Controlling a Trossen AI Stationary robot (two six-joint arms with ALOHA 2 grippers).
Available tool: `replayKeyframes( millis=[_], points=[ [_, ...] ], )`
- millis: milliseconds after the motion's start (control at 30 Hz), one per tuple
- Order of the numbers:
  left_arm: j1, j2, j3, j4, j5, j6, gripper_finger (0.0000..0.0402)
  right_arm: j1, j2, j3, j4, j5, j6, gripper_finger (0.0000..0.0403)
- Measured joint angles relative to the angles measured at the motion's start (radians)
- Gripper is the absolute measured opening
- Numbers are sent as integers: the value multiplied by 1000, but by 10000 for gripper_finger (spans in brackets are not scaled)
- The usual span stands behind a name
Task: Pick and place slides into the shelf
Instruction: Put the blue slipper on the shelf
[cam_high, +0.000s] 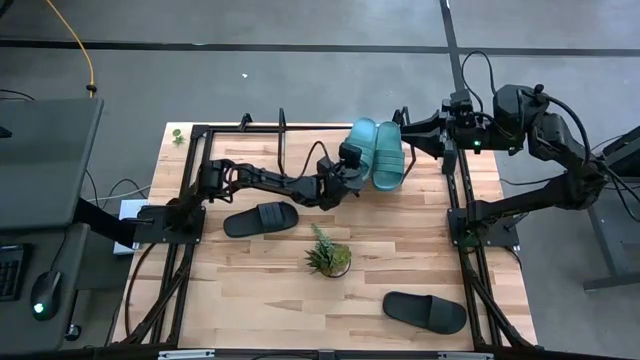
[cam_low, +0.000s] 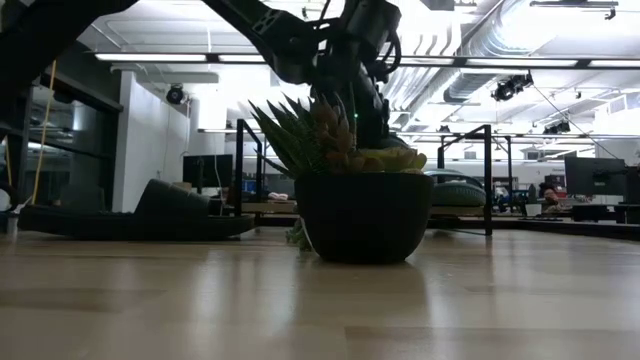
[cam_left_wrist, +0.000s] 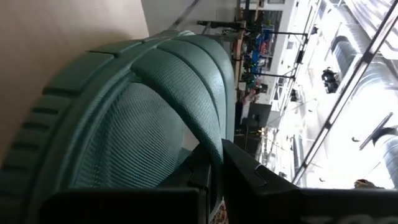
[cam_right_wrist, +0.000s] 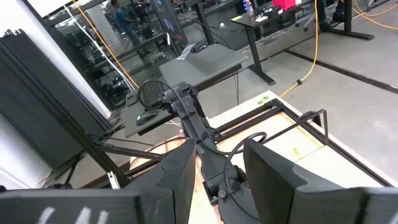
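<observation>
The light wooden tabletop (cam_high: 400, 250) has a black frame along its edges and stands on a grey concrete floor. Nearest the front edge, well away from both grippers, lies one black slide (cam_high: 425, 311), flat on the wood. Farther in stands a small spiky potted plant (cam_high: 329, 257) in a dark bowl, which fills the middle of the low view. Beside it, closer to the left arm's base, lies the second black slide (cam_high: 260, 218), also flat.

Beyond the plant, the left gripper (cam_high: 350, 165) is clamped shut on a teal slide (cam_left_wrist: 143, 118); its wrist view shows the dark fingers (cam_left_wrist: 249, 180) pinched on the strap, sole tilted up. In the high view this teal slide (cam_high: 362, 143) sits side by side, touching, with the other teal slide (cam_high: 388, 155), both at the table's far edge, where the shelf (cam_high: 250, 130) shows only as thin black bars; whether they rest on its board I cannot tell.

The right gripper (cam_high: 408, 135) hovers just past the teal pair, fingers (cam_right_wrist: 273, 168) parted and holding nothing.

Behind the table the low view shows an open workshop with ceiling lights, ducts and desks.
</observation>
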Motion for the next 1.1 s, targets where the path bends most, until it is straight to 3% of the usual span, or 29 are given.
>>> replayKeyframes(
  millis=[567,1100],
  points=[
    [1,28,0,-78,53,-58,12,0,0,0,0,-1,2,128],
    [0,87,0,29,47,-106,12,0,0,0,-11,-9,3,128]
  ],
)
